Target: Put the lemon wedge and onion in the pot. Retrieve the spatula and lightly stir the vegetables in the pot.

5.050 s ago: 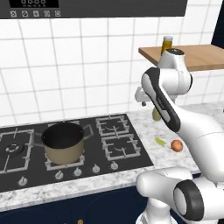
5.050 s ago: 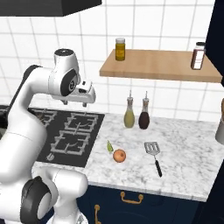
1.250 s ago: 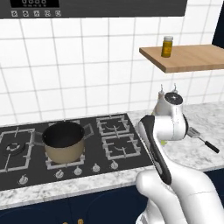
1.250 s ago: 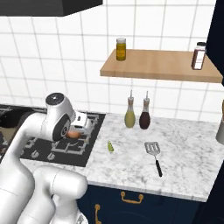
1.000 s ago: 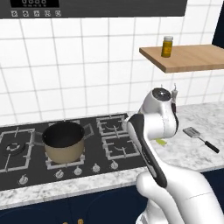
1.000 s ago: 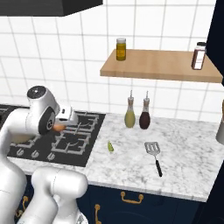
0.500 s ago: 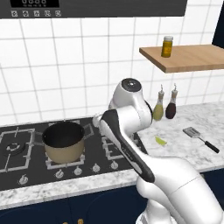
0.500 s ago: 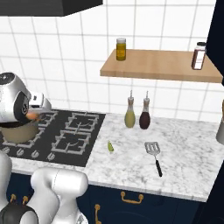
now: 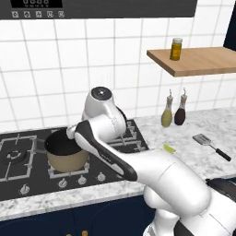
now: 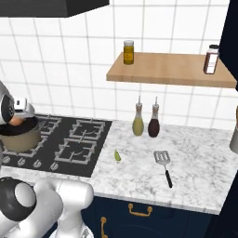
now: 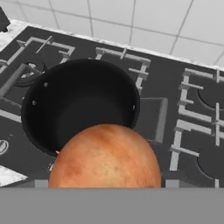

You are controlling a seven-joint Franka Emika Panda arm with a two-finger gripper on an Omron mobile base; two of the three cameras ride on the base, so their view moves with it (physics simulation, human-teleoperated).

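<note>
The gripper [image 10: 17, 120] is holding the onion [image 11: 105, 157] between widely spread fingers above the pot [image 9: 64, 154], while the lemon wedge [image 10: 117, 155] is lying on the counter [image 10: 195, 176].

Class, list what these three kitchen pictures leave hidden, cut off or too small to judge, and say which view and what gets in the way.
- Tool fingertips: in the hand view, the onion covers them.
- Pot: its right side hides behind the white arm in the left base view.
- Pot floor: the hand view shows only black, so any contents cannot be told.
- Lemon wedge: too small in the right base view to judge its shape.
</note>
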